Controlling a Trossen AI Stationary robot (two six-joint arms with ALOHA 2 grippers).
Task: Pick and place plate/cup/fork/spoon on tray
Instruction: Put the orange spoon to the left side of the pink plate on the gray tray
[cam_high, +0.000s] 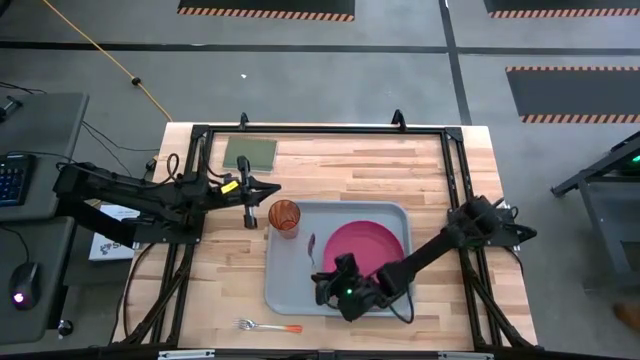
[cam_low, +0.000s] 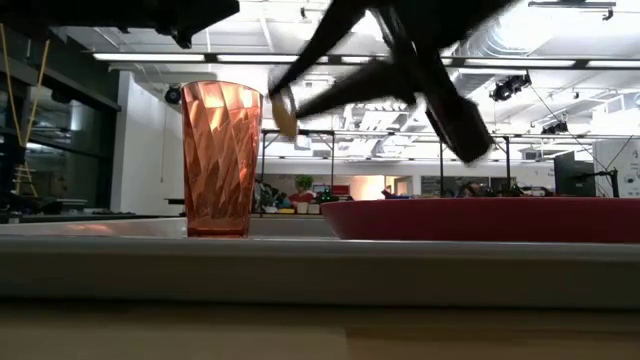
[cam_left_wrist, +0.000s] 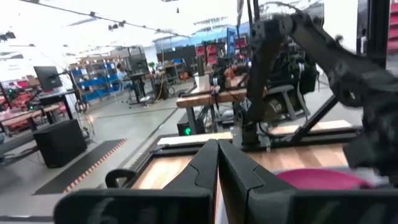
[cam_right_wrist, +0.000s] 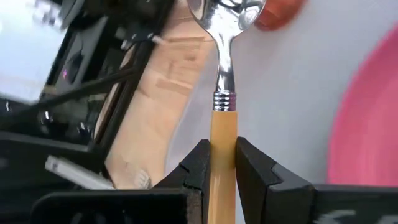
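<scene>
The grey-blue tray lies at the table's middle. The pink plate rests flat on its right half, and the orange cup stands upright in its far left corner. The fork lies flat on the table near the front edge. My right gripper is over the tray's near left part, shut on the spoon, whose bowl points toward the cup. My left gripper is shut and empty just left of the cup. My right gripper pinches the spoon's orange handle between its two fingers, below the metal neck. The fingers lie along the handle, coming from the table's near right side. The spoon is lifted clear of the tray, and its bowl sticks out beyond the fingertips.
A flat green square pad lies at the table's far left corner. A black frame runs round the table's edges. Bare wood shows left of the tray and along the front edge around the fork.
</scene>
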